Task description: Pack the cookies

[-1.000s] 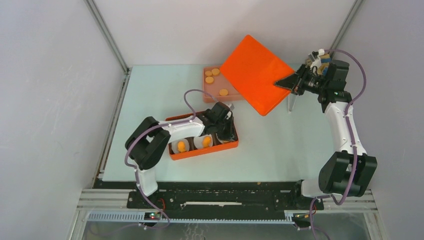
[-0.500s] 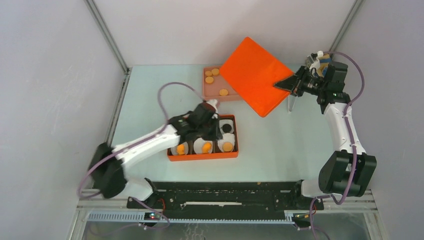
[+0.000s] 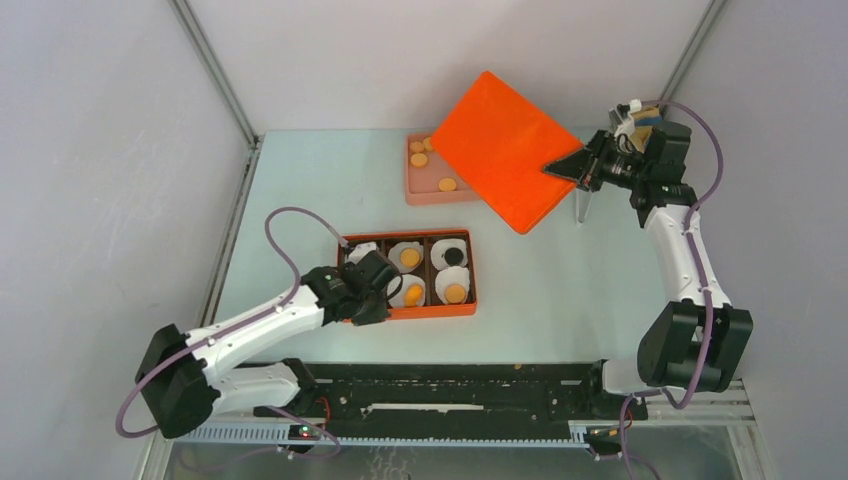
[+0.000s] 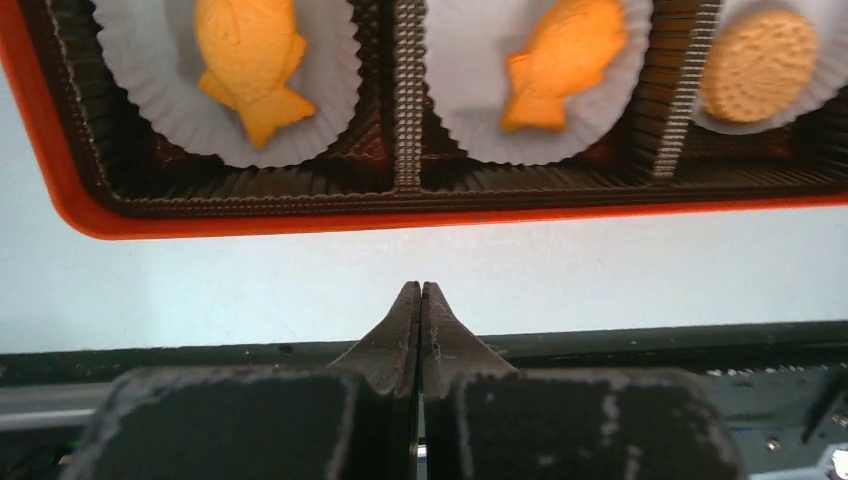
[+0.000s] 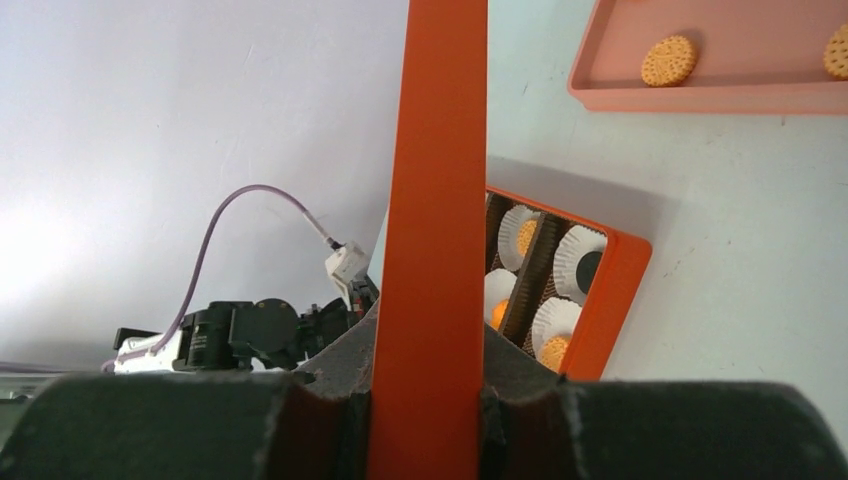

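Note:
The orange box (image 3: 432, 313) holds several white paper cups with cookies (image 3: 455, 293), mostly orange and one black (image 3: 455, 257). Seen from the left wrist, two of the cookies are fish-shaped (image 4: 247, 55) and one is round (image 4: 757, 62). My left gripper (image 3: 368, 303) is shut and empty, low over the table just in front of the box's front left edge (image 4: 400, 218). My right gripper (image 3: 562, 167) is shut on an edge of the orange lid (image 3: 505, 150), which is tilted in the air at the back. In the right wrist view the lid (image 5: 430, 200) stands edge-on between the fingers.
A pink tray (image 3: 412, 192) at the back holds loose orange cookies (image 3: 447, 184), and the lid partly covers it. The right wrist view shows this tray (image 5: 700, 97) with a round cookie (image 5: 668, 60). A black rail (image 3: 450, 385) runs along the near table edge.
My left arm has pulled back from above the box toward the front left, uncovering its compartments. The right arm still holds the lid, shifted slightly.

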Controlling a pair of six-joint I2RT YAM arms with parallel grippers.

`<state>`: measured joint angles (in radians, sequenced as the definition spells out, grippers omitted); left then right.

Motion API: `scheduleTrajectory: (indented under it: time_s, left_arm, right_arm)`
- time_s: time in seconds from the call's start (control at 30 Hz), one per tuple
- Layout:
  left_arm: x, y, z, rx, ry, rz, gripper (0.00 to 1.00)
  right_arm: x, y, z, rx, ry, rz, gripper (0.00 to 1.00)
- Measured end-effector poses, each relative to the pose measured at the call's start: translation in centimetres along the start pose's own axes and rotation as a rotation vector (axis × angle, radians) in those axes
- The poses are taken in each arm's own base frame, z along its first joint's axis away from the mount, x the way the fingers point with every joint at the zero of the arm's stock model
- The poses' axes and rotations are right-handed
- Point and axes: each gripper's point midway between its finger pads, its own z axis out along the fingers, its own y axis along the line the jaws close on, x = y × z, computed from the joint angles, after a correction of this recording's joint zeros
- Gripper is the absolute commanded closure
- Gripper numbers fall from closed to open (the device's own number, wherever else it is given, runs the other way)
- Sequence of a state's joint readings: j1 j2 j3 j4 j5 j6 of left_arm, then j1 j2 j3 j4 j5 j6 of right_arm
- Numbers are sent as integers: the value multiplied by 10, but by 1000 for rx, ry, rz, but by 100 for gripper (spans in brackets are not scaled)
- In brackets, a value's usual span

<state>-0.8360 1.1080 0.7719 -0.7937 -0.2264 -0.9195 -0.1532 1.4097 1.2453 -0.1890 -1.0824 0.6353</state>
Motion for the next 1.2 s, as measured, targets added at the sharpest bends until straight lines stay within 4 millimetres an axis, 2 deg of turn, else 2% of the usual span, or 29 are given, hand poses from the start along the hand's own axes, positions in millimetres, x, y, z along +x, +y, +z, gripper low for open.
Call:
scheduleTrajectory:
  time_s: [0.17,0.33,0.47,0.63,0.77,0.83,0.9,0.97,1.03,1.1,1.2]
  left_arm:
    - [7,10,17,-90,33,-2,100]
    - [12,18,48,-183,76,5,100]
    - [8,33,71,-265,103,-15,100]
    - [-14,27,78,-257,55,-13,100]
    - [-25,16,72,-230,27,11,100]
    - [-33,9,59,-204,-9,21,100]
    - [-50,1,33,-160,-76,13,100]
    - [-77,-9,-4,-89,-185,-8,100]
    - [-118,-17,-54,9,-337,-66,100]
    - [-152,-9,-88,48,-457,-141,100]
    - [-194,24,-111,-4,-594,-250,100]
  right_arm:
    - [4,3,4,-10,16,-3,100]
    - [11,7,7,-28,43,-2,100]
    - [18,5,13,-56,87,16,100]
    - [24,-11,25,-76,136,66,100]
    - [28,-20,35,-96,170,115,100]
    - [29,-21,40,-115,184,132,100]
    - [30,-17,47,-151,209,149,100]
    - [36,-13,56,-197,250,173,100]
    - [47,-14,72,-249,318,213,100]
    - [65,-20,90,-282,401,275,100]
    - [99,-34,120,-300,525,384,100]
